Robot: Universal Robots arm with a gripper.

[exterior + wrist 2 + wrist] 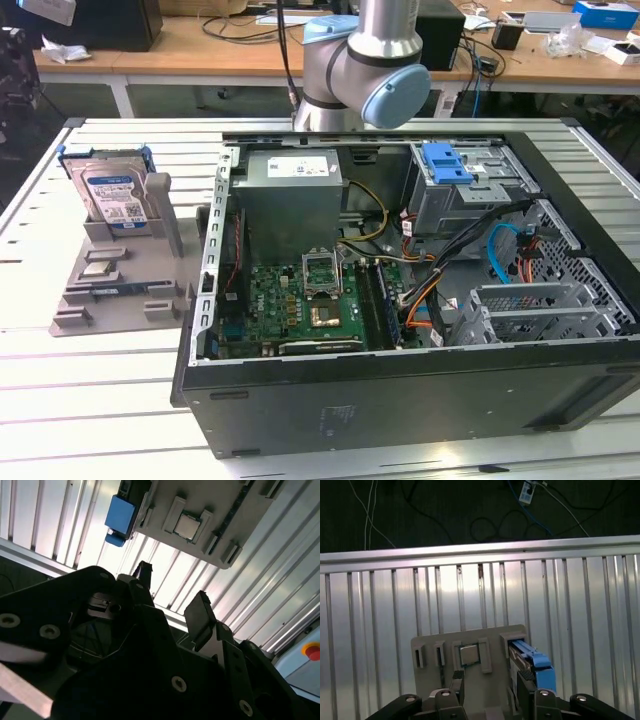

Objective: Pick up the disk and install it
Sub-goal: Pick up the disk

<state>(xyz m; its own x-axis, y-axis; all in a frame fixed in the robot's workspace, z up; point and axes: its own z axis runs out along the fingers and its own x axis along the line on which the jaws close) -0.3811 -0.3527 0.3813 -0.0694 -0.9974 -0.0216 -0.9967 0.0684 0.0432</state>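
Disk standing in its grey holder; my gripper is empty and not touching it.

The disk stands on edge in a slot of the holder, label facing out and blue carrier around it. The holder rests on the slatted table, at the exterior view's left of the open computer case. 1 square chip lies in a pocket of the same holder, near the disk. In both wrist views my 2 fingers stand apart with nothing between them.
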